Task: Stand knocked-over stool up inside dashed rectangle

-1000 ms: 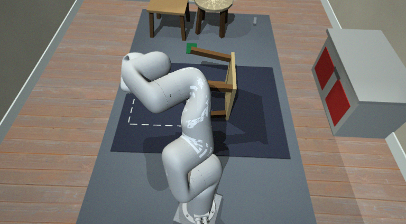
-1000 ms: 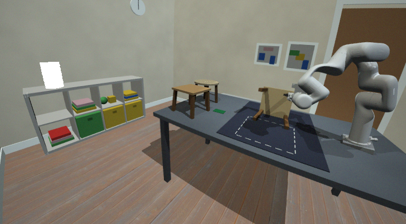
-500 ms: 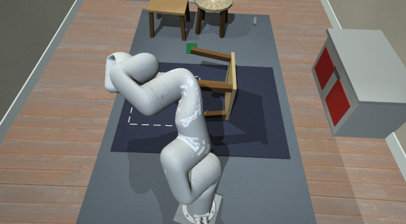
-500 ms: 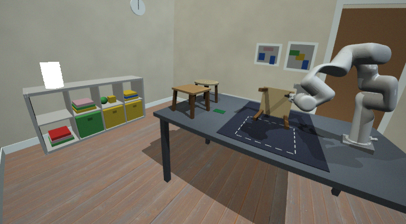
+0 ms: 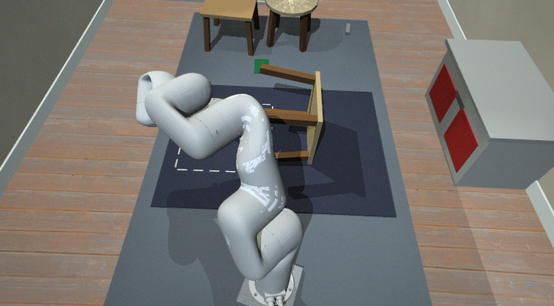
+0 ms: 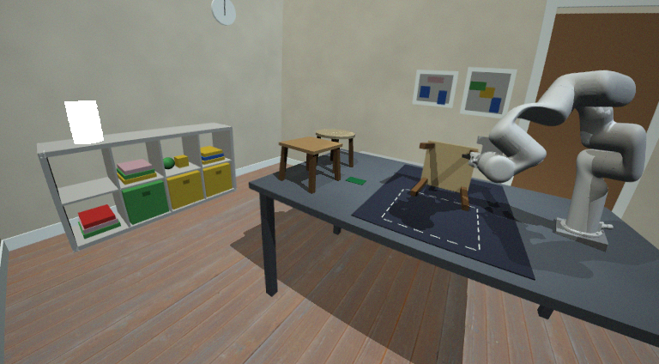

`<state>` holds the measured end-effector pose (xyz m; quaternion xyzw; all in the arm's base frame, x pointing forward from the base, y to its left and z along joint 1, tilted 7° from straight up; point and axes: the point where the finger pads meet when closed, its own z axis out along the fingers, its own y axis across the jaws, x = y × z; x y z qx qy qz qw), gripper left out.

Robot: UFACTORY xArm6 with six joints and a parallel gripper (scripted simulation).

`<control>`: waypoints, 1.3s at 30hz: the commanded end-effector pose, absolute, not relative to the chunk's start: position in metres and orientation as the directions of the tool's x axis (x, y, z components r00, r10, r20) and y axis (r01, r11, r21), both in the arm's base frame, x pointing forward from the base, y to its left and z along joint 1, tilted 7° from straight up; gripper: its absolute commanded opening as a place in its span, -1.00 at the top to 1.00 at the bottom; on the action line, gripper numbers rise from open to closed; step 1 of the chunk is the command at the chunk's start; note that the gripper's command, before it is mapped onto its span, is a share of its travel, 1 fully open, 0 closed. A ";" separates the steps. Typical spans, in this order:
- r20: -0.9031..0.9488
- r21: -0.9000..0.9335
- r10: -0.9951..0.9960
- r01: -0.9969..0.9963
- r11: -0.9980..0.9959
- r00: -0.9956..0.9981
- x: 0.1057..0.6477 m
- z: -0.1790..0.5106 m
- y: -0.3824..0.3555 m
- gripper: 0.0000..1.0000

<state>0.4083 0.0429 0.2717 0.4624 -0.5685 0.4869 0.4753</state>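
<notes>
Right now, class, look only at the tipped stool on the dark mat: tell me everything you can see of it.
The tipped stool looks wooden: a pale square seat with darker brown legs, three showing from above. It lies on its side, seat on edge and leaning slightly, legs pointing sideways towards the arm. In the exterior view its lower feet rest on the dark mat, about on the far line of the dashed rectangle. The gripper is well away from the seat, beyond the leg ends.

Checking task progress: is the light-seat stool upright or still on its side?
On its side. The stool has its seat standing vertical and its legs pointing sideways toward the arm; it is not on its feet.
</notes>
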 end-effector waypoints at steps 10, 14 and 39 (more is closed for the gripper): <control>0.990 -0.117 -0.065 -0.988 0.098 -0.124 0.406 0.299 0.045 -0.12; 0.990 -0.117 -0.065 -0.988 0.098 -0.124 0.404 0.319 0.046 -0.12; 0.984 -0.146 -0.087 -0.982 0.116 -0.156 0.401 0.352 0.044 0.10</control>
